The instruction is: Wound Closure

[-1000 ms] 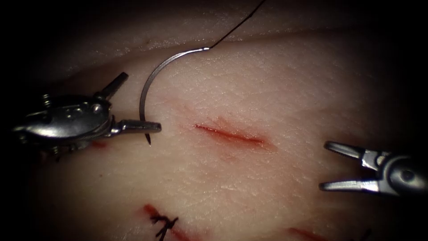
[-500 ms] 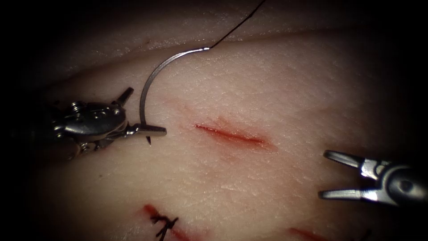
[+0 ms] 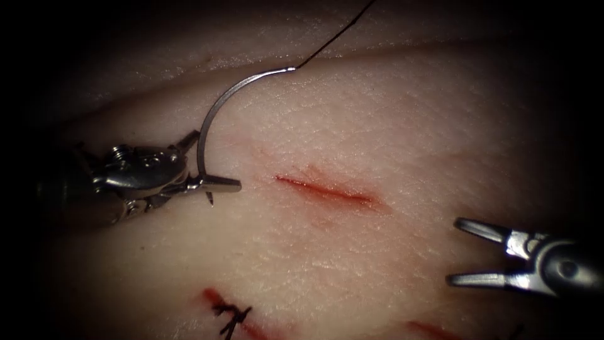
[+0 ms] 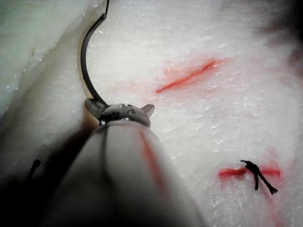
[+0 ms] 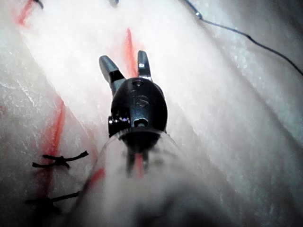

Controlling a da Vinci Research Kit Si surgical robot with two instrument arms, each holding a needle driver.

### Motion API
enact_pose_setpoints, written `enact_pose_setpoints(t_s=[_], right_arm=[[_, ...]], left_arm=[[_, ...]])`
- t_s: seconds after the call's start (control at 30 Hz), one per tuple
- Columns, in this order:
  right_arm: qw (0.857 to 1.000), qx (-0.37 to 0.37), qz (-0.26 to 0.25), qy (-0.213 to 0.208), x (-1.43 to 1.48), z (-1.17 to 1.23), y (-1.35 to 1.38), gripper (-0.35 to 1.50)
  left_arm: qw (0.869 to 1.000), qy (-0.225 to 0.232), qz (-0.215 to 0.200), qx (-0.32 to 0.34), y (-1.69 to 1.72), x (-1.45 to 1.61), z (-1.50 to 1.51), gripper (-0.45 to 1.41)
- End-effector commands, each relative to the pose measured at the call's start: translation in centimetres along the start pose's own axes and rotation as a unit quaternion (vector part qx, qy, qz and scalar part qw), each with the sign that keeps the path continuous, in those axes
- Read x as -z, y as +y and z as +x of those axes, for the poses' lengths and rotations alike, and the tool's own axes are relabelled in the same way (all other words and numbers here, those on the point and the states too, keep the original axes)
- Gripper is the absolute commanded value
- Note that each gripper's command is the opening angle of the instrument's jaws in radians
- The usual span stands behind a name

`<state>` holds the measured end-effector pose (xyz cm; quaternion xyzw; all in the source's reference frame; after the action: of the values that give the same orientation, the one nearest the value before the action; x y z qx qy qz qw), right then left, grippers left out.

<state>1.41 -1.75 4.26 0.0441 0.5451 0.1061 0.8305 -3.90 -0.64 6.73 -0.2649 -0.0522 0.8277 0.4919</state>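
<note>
**Left jaws open around the needle near its point; right jaws spread and empty**

Jaws of the left tool [image 3: 214,184] are open at the curved needle [image 3: 217,110], one jaw crossing it just short of its sharp tip, which pokes out below the jaws and lies on the skin without entering it. From there the needle, a thin, smooth arc of grey steel, sweeps up and over to its blunt end, where the dark thread [image 3: 333,31] joins it and runs off upward. Needle and left tool lie to the left of the cut [image 3: 324,189]. In the left wrist view the same arc rises from the rounded metal head of the left tool [image 4: 120,109], with the thread leaving its far end.

The right tool [image 3: 469,252] sits well apart, to the right of the cut and lower down, its two slim polished jaws spread wide with nothing between them. In the right wrist view its two jaw blades [image 5: 125,66] stand parted above a dark, glossy, bulbous wrist, with a red line on the tissue beyond them.

The tissue [image 3: 409,126] is pale, faintly grained and slightly glistening, with a soft ridge along its upper side. The cut is a short, narrow red slit, slanting a little, with pink smears of red fluid [image 3: 302,173] around it and no stitch across it. Lower down lies another red slit carrying a dark knot with stubby cut ends of thread [image 3: 229,315]; the left wrist view shows this stitch [image 4: 258,172] as well.
</note>
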Motion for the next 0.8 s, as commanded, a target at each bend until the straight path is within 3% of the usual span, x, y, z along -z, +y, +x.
enact_pose_setpoints(t_s=[0.03,0.17,0.23,0.33,0.37,0.4,0.47,0.5,0.6,0.8], right_arm=[[1.0,0.004,0.0,0.002,-0.08,0.01,0.0,0.5],[1.0,0.004,-0.003,-0.001,-0.07,0.02,-0.02,0.5],[1.0,0.004,-0.003,-0.001,-0.06,0.04,-0.05,0.49],[1.0,0.004,-0.003,-0.001,-0.05,0.05,-0.06,0.47],[1.0,0.004,-0.003,-0.001,-0.05,0.05,-0.06,0.47],[1.0,0.004,-0.003,-0.001,-0.05,0.06,-0.06,0.45],[1.0,0.004,-0.004,-0.002,-0.05,0.06,-0.06,0.45],[1.0,0.004,-0.004,-0.002,-0.04,0.06,-0.07,0.44],[1.0,-0.002,-0.004,-0.004,-0.04,0.06,-0.06,0.33],[0.998,-0.054,-0.023,0.008,-0.04,0.08,-0.04,0.17]], left_arm=[[1.0,0.001,0.004,0.001,0.0,-0.09,0.03,0.85],[1.0,-0.001,0.02,0.005,-0.09,-0.17,-0.02,0.64],[0.999,-0.003,0.033,0.006,-0.16,-0.25,-0.06,0.41],[0.999,-0.008,0.041,-0.005,-0.19,-0.28,-0.08,0.21],[0.999,-0.008,0.041,-0.005,-0.19,-0.28,-0.08,0.21],[0.999,-0.012,0.046,-0.006,-0.22,-0.28,-0.08,0.04],[0.999,-0.012,0.046,-0.008,-0.22,-0.27,-0.08,-0.04],[0.999,-0.014,0.047,-0.011,-0.24,-0.23,-0.07,-0.23],[0.999,-0.008,0.042,-0.009,-0.28,-0.15,-0.04,-0.45],[0.999,0.031,0.017,-0.007,-0.26,0.15,0.11,-0.45]])
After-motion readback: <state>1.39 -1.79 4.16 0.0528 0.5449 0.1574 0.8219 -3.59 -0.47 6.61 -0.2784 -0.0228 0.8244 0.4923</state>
